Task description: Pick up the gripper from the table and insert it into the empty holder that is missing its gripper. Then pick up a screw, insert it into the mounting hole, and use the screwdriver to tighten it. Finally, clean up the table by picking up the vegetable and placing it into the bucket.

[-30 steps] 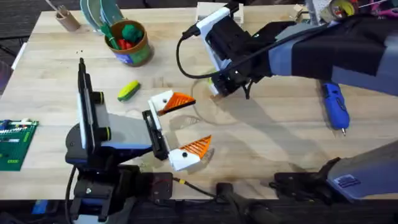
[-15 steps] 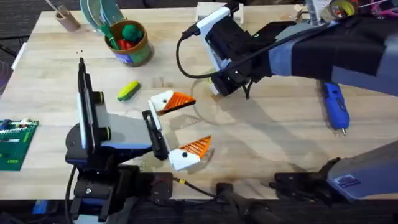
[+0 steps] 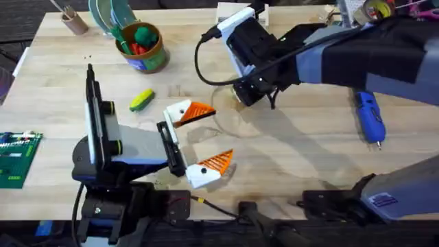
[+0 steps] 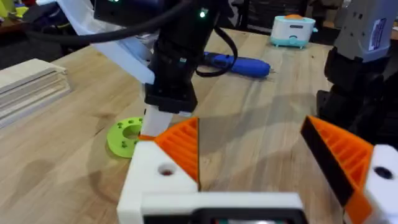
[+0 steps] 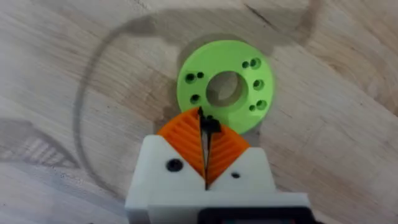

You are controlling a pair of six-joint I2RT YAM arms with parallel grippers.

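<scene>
My right gripper [image 3: 240, 101] reaches to the table's middle and hovers over a green disc [image 5: 225, 86]. Its orange fingers [image 5: 186, 140] are shut on a small dark screw [image 5: 206, 123] at their tips. My left gripper [image 3: 218, 136] rests near the front, open, and both white mounts carry orange fingers [image 4: 180, 140]. The blue screwdriver [image 3: 368, 116] lies at the right. Left of centre lies the yellow-green vegetable [image 3: 142, 100], with the bucket [image 3: 156, 58] behind it holding toys. A loose gripper and an empty holder are out of view.
A brown cup [image 3: 72, 20] stands at the back left corner. A green circuit board [image 3: 15, 159] lies at the left edge. A white box [image 3: 230, 12] sits at the back edge. Cables run along the front edge.
</scene>
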